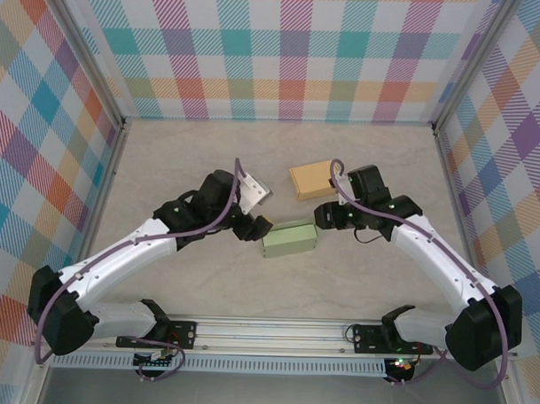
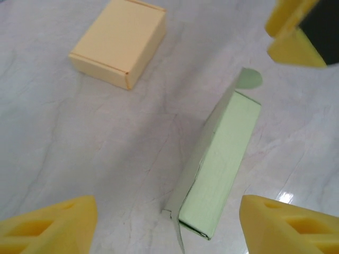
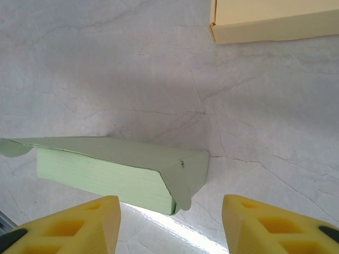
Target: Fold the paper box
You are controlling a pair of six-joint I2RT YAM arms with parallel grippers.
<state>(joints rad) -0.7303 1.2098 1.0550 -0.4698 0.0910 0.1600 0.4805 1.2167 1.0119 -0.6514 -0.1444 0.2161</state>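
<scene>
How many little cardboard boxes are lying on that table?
2. The green box lies mid-table with an end flap still open. The yellow box sits closed just beyond it, slightly to the right. Nothing suggests a hidden one.

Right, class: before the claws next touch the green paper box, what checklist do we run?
1. Left claw open and empty: ok.
2. Right claw open and empty: ok.
3. Green box lying between the two claws: ok.
4. End flap tucked in: not ok, it hangs loose.
5. Yellow box apart from the green box: ok.
6. Green box's underside closed and flat on the table: cannot tell.
</scene>
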